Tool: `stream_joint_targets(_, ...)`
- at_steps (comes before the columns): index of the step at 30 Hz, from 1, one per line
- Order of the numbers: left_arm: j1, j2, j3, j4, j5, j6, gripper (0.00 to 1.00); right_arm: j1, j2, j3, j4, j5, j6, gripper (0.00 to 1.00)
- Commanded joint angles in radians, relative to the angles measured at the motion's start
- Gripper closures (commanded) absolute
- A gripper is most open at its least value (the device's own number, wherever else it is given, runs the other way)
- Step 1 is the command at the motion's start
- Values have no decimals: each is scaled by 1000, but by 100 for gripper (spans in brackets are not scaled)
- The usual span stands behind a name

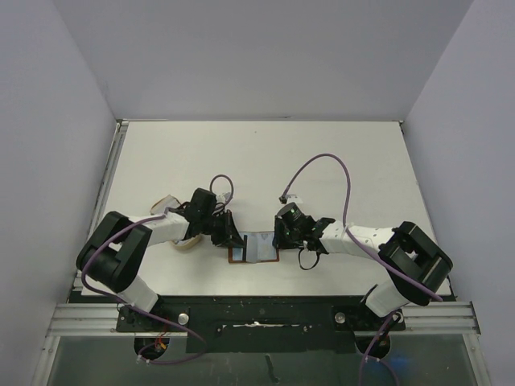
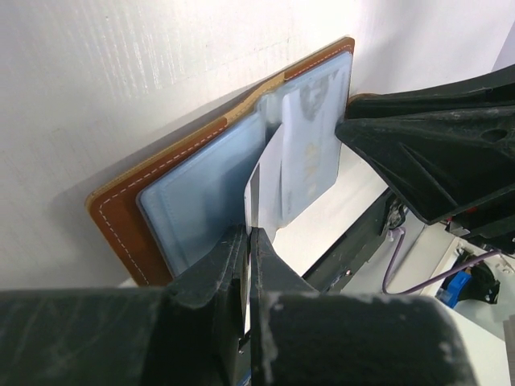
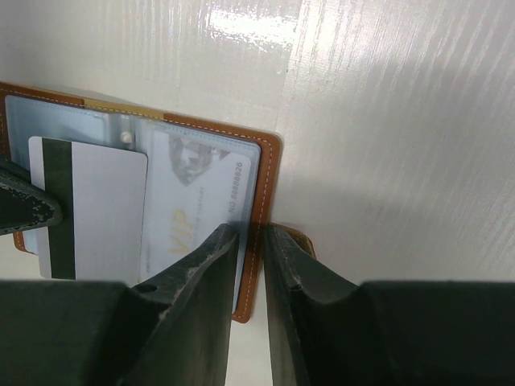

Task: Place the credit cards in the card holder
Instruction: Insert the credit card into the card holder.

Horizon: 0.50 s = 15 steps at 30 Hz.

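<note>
The card holder (image 1: 259, 248) lies open on the table between the two grippers, brown outside and pale blue inside. My left gripper (image 2: 249, 237) is shut on a white credit card with a dark stripe (image 2: 263, 173) and holds it edge-on over the holder's centre. The same card (image 3: 96, 211) lies partly over the left sleeves in the right wrist view. A second card printed VIP (image 3: 197, 201) sits inside the right sleeve. My right gripper (image 3: 251, 241) is partly open around the holder's brown right edge (image 3: 268, 173). In the top view the left gripper (image 1: 231, 238) and right gripper (image 1: 281, 238) flank the holder.
A tan rounded dish (image 1: 165, 201) lies partly hidden under my left arm. The table's near edge and the black base rail (image 1: 257, 310) are just below the holder. White walls enclose the table on three sides.
</note>
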Motion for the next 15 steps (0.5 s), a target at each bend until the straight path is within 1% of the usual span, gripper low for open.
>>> stream_joint_targets(1, -5, -2, -10, 72, -2, -23, 100, 16, 22, -17, 1, 18, 6, 78)
stream_joint_targets(9, -5, -129, 0, 38, 14, -46, 100, 17, 27, -16, -1, 26, 6, 79)
stream_joint_targets(15, -3, -85, -6, 63, 40, -45, 100, 21, 30, -10, 2, 24, 7, 79)
